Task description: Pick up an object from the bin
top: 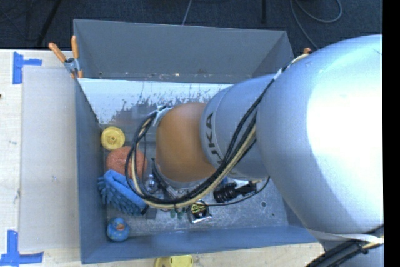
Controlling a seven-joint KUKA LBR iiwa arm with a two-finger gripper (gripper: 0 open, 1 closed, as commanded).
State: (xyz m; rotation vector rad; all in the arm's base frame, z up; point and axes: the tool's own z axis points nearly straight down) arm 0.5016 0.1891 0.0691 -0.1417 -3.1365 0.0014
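Bin [181,50]: grey metal box with tall walls, little things lying on the floor.
Arm [325,134]: big and silver, in from the right, bent down into the bin.
Orange cover [178,141]: round, on the wrist, right on top of the gripper.
Cables [134,162]: black and yellow, looped round the cover.
Gripper [152,185]: low in the bin, mostly hidden under the orange cover; open or shut, cannot tell.
Thing in the grip: cannot tell.
Orange ball [117,162]: just left of the gripper, partly behind the cables.
Blue fuzzy thing [117,192]: just left of the gripper too, a bit nearer the front wall, touching the ball.
Yellow round thing [113,137]: left of the gripper and further back, just beside the ball.
Small blue toy [117,230]: left of the gripper, in the front corner, near the fuzzy thing.
Small yellow and black thing [199,211]: just right of the gripper, toward the front wall.
Black thing [234,191]: right of the gripper, under the arm; toy or robot part, cannot tell.
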